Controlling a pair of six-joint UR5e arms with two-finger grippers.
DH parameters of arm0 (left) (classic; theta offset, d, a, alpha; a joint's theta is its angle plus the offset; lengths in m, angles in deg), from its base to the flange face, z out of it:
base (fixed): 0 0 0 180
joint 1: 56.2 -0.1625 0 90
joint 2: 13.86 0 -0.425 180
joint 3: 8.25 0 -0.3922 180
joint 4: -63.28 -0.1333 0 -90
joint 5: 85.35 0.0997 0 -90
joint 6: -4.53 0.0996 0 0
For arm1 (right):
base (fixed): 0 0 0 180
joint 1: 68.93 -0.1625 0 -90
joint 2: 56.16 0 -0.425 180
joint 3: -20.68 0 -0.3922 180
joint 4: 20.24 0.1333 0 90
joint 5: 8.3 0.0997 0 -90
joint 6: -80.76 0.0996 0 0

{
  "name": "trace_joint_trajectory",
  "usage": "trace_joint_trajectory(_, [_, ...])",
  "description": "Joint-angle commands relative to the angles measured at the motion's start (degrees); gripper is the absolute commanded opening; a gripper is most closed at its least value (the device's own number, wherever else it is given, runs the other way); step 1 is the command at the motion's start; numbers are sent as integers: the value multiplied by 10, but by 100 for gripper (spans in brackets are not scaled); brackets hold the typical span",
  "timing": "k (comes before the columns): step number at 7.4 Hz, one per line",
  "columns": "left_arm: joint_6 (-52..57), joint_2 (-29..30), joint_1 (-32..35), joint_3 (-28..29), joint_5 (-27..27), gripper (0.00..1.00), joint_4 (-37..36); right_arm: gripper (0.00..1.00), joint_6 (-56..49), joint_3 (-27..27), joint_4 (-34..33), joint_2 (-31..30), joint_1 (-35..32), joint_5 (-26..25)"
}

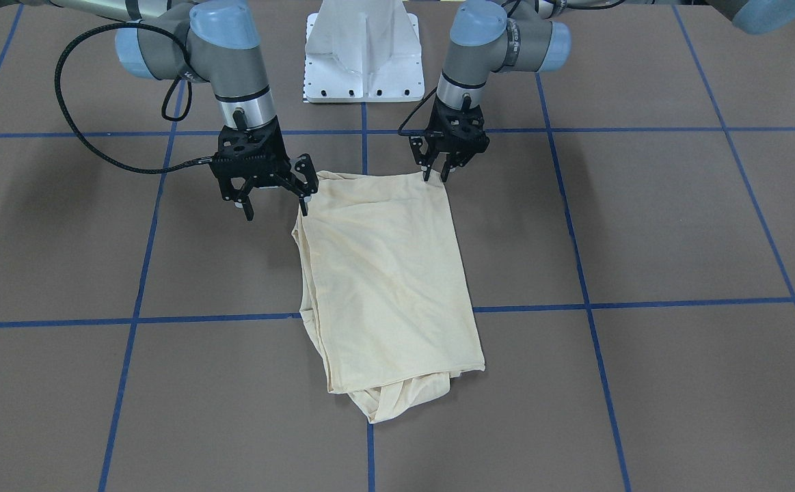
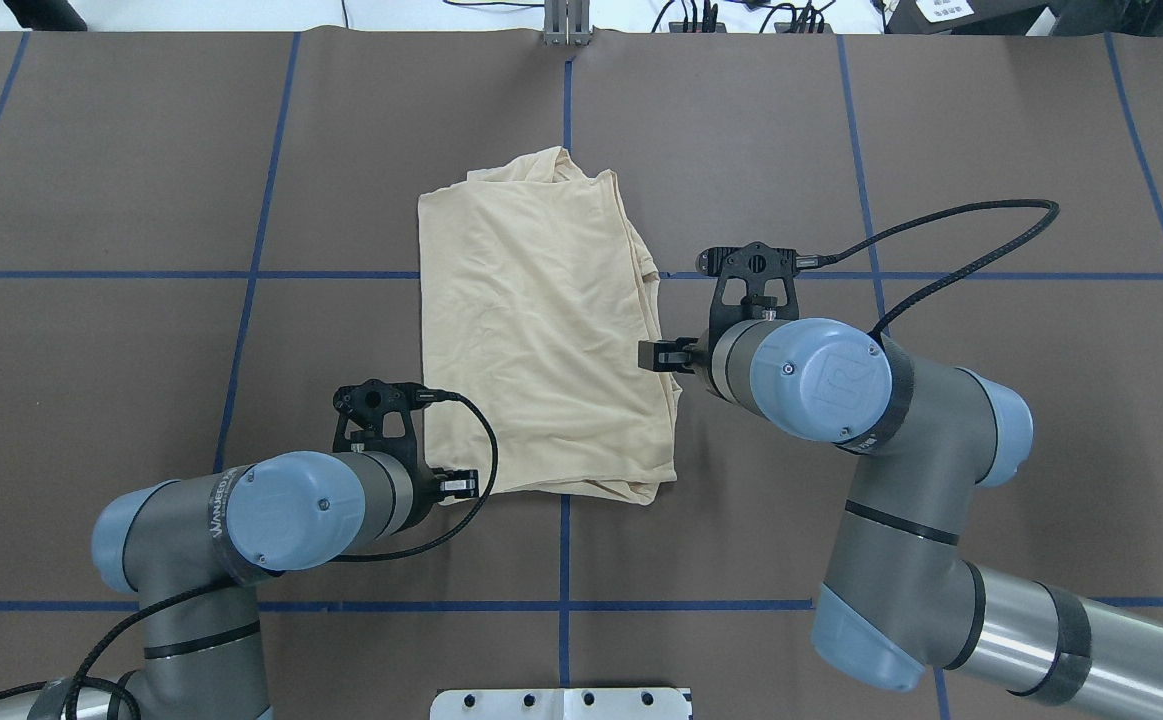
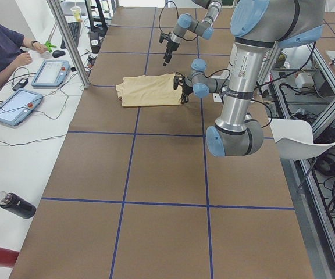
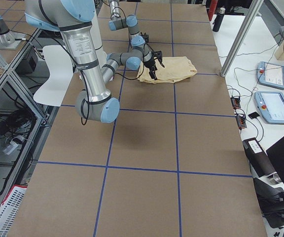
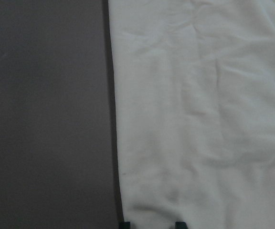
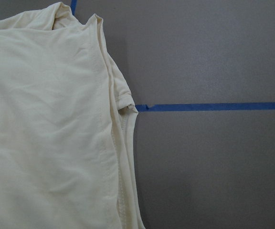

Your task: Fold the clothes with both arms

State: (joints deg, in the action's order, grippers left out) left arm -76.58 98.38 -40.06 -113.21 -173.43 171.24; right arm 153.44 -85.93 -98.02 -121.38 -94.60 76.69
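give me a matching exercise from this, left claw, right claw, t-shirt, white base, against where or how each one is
Things:
1. left claw
2. right claw
3. T-shirt
4. white base

Places or states:
A. lies folded across a blue tape line
B. mid-table, on the robot's side
C. spread wide open beside the shirt's edge
D. fingertips at a shirt corner near the robot

Pairs: 1-D, 2-C, 3-A, 4-B
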Motion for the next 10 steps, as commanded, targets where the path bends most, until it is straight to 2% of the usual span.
trace_joint_trajectory(1, [0,0,-1,2,0,43,1,100,-1,0,0,0,0,0])
trace_joint_trajectory(6, [-1,0,-1,5,0,40,1,100,-2,1,0,0,1,0])
trace_joint_trajectory(7, [-1,0,-1,5,0,28,1,100,-2,1,0,0,1,1])
trace_joint_trajectory(9, [-2,-2,-10,5,1,12,0,100,-1,1,0,0,4,0])
trace_joint_trajectory(10, [-4,0,-11,5,2,0,0,100,-1,1,0,0,6,-1])
